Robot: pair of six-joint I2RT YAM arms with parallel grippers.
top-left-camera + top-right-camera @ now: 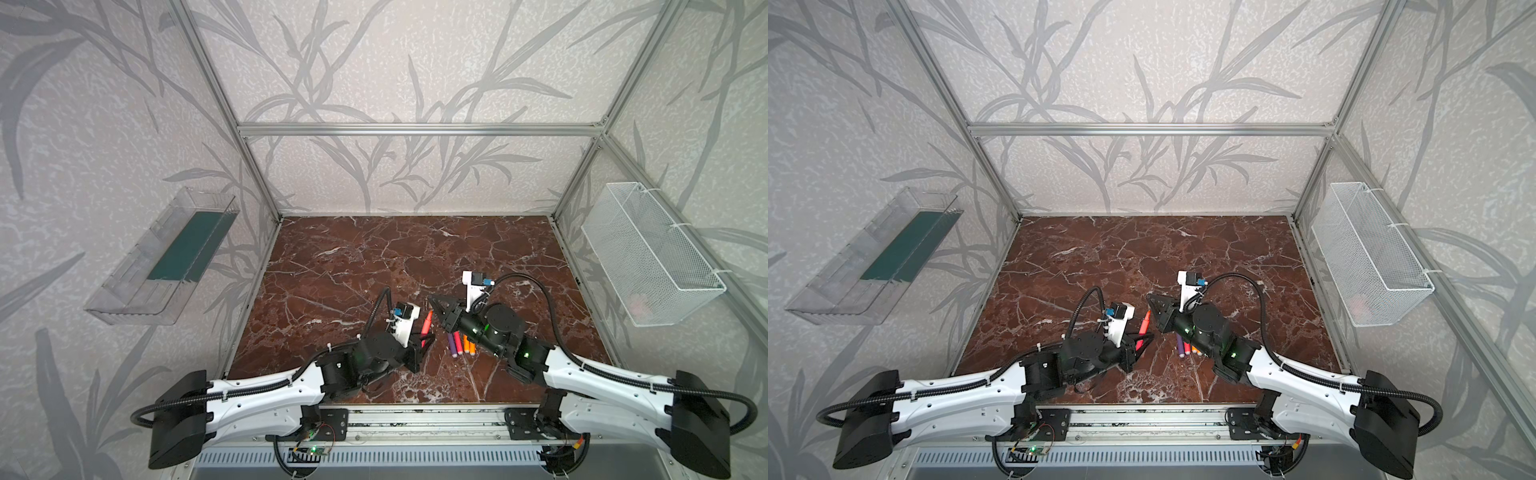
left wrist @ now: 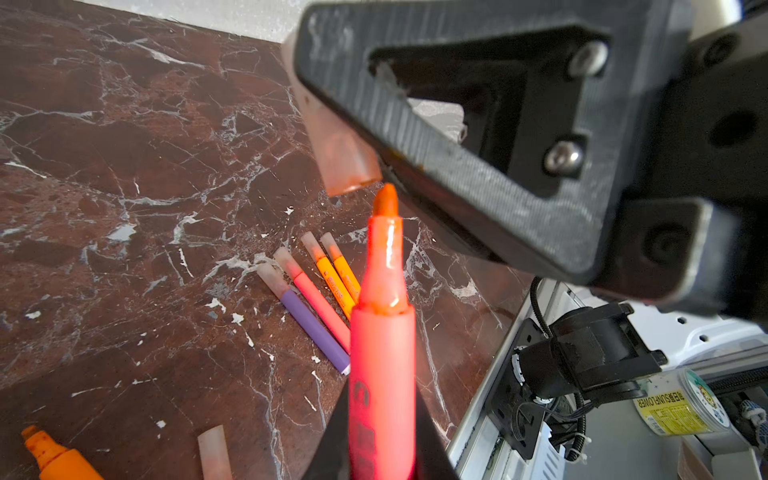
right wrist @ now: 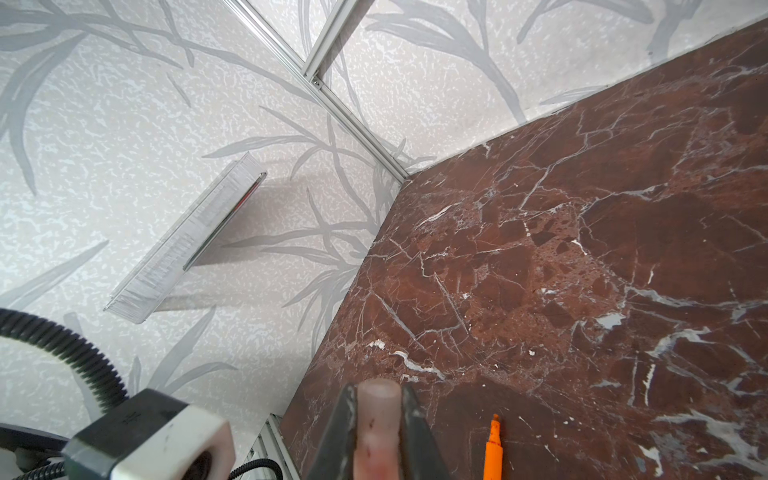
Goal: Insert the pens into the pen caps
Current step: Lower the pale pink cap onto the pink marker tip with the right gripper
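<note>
The left fingers (image 2: 328, 453) are pressed against the barrel of a pink-red pen (image 2: 382, 353), which is pinched between them with its bare, orange-stained tip pointed away from the wrist. The right fingers (image 3: 338, 436) are closed on a pale translucent pen cap (image 3: 378, 424), gripped by its sides so that its rounded end sticks out past the fingertips.

In the left wrist view the pen's tip is seen just beside the open mouth of the pen cap (image 2: 345, 158), close to it but not inside. In both top views the two arms are brought together over the near middle of the desk (image 1: 374, 257), with the pink-red pen (image 1: 427, 323) tilted up toward the right fingers (image 1: 436, 302).

Four capped pens are laid side by side on the desk beneath the right arm: a purple pen (image 2: 311, 324), a pink pen (image 2: 322, 309) touching it, and two orange pens (image 2: 332, 284) beside that, each fitted with a pale cap. The same row is partly hidden by the right arm in a top view, where the purple pen (image 1: 451, 345) is outermost.

An uncapped orange pen (image 2: 54, 457) and a loose cap (image 2: 214, 453) are left lying apart on the desk, nearer the left arm.

A clear tray (image 1: 166, 257) is mounted on the left wall and a wire basket (image 1: 648, 253) on the right wall.
</note>
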